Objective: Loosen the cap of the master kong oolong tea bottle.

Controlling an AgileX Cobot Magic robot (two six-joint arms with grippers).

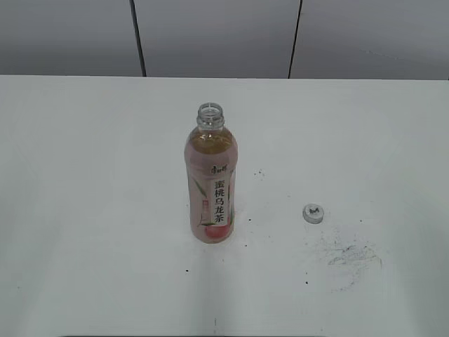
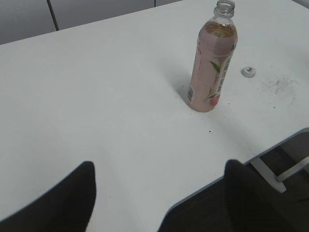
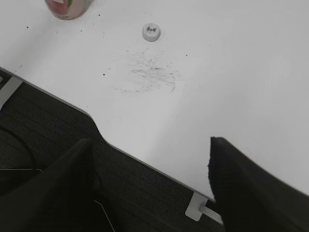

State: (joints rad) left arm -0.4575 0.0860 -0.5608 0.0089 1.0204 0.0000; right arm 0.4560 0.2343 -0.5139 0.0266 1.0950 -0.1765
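The master kong oolong tea bottle (image 1: 210, 182) (image 2: 212, 60) stands upright mid-table with its neck open and no cap on it. Only its pink base (image 3: 67, 7) shows in the right wrist view. The small white cap (image 1: 313, 213) (image 2: 248, 72) (image 3: 151, 32) lies flat on the table to the bottle's right. My left gripper (image 2: 159, 169) hangs open over the table's near edge, far from the bottle, with nothing between its fingers. My right gripper (image 3: 150, 145) is open too, over the near edge, well short of the cap. Neither gripper shows in the exterior view.
A patch of grey scuff marks (image 1: 351, 256) (image 3: 147, 72) lies on the white table (image 1: 84, 210) near the cap. The table's front edge (image 3: 145, 162) crosses the right wrist view, with dark floor (image 3: 58, 125) below it. Grey wall panels (image 1: 217, 35) stand behind the table.
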